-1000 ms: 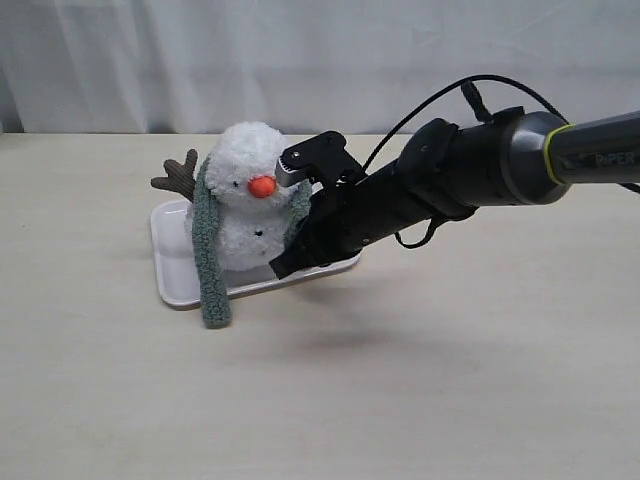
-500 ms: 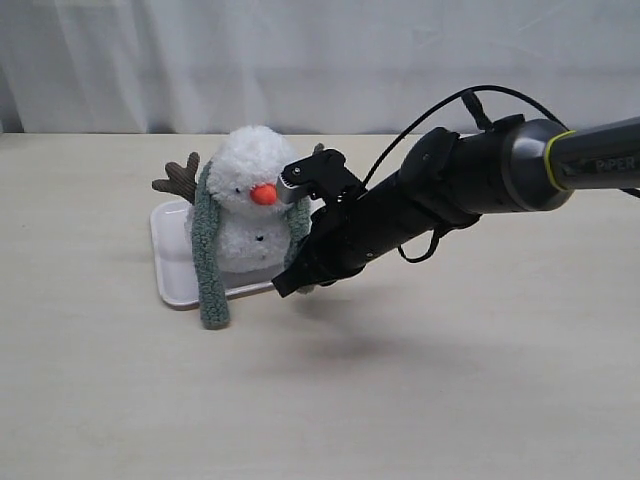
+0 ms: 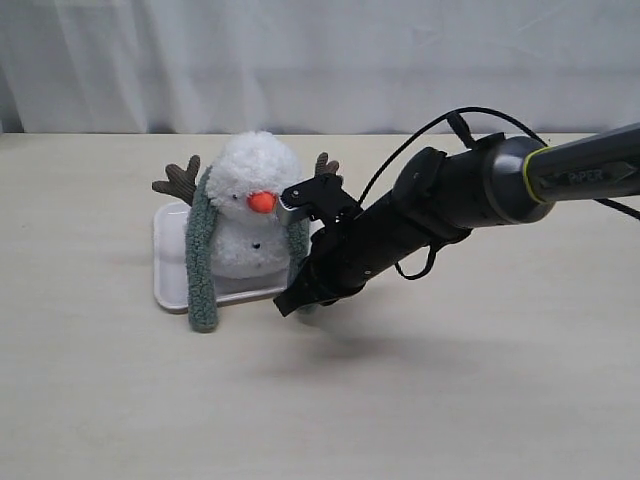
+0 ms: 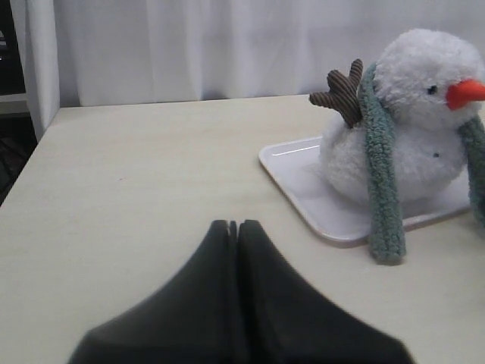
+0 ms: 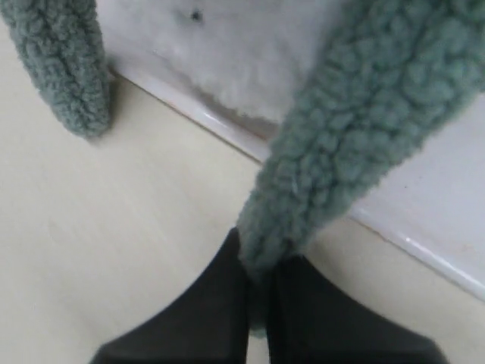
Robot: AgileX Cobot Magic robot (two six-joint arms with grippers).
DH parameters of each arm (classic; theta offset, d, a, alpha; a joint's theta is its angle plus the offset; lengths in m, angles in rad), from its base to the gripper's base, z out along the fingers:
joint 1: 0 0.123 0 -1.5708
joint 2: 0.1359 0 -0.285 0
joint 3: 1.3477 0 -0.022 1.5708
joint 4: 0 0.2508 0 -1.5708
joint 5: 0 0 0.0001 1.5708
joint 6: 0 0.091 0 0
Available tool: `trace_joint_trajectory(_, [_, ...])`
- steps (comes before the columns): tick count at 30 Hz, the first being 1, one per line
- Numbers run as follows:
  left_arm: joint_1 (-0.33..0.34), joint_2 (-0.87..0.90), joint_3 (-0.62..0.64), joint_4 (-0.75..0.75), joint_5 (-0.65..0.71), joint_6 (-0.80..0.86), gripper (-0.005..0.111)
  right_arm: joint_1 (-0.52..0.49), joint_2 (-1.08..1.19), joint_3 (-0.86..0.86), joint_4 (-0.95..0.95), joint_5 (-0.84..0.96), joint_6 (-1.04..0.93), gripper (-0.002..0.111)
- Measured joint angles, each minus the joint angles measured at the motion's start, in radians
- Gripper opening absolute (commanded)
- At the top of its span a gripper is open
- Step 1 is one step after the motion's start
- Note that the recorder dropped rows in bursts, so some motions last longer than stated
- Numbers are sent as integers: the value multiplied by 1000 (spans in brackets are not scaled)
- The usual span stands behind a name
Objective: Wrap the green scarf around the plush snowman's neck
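In the exterior view the plush snowman [image 3: 250, 200] sits upright on a white tray [image 3: 165, 285] on a pale table [image 3: 450, 400], in front of a white curtain [image 3: 300, 60]. The green scarf [image 3: 200, 260] is draped behind the snowman's neck [image 3: 240, 216], with one end hanging down on each side of the body and the ends not crossed in front. The end on the view's left drops over the tray's front edge to the table. The other end runs down to the right gripper [image 3: 300, 300], which reaches in low from the right, just beside the tray's front edge. In the left wrist view the left gripper [image 4: 233, 227] has its two dark fingers pressed together with nothing between them, over bare table and well apart from the tray. From here the snowman shows in side view, with a brown twig arm [image 4: 341, 91] behind the scarf and an orange carrot nose [image 4: 464, 92]. In the right wrist view the right gripper's fingers [image 5: 220, 303] are closed on the tip of one scarf end — the fuzzy strip rises from them across the tray's rim toward the white body. The free scarf end lies off to the side, its tip touching the table beside the tray.
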Motion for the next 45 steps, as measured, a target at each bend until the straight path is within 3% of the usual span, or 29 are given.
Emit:
trace_joint_trajectory(9, [0,0,0,0,0,0,0,0,0,0,0,2,0,6])
trace_joint_trajectory(12, [0,0,0,0,0,0,0,0,0,0,0,4,0,18])
trace_joint_trajectory(17, [0,0,0,0,0,0,0,0,-15,0,0,6,-2,49])
trace_joint_trajectory(20, [0,0,0,0,0,0,0,0,-43,0,0,6,-2,60])
trace_joint_trajectory(32, [0,0,0,0,0,0,0,0,-193,0,-57,36,71,61])
trace_joint_trajectory(36, [0,0,0,0,0,0,0,0,-197,0,-227,210,212,61])
trace_joint_trajectory(39, [0,0,0,0,0,0,0,0,-197,0,-357,273,309,73])
trace_joint_trajectory(41, [0,0,0,0,0,0,0,0,-197,0,-488,279,429,74])
trace_joint_trajectory(43, [0,0,0,0,0,0,0,0,-197,0,-673,296,610,70])
trace_joint_trajectory(45, [0,0,0,0,0,0,0,0,-197,0,-768,331,720,52])
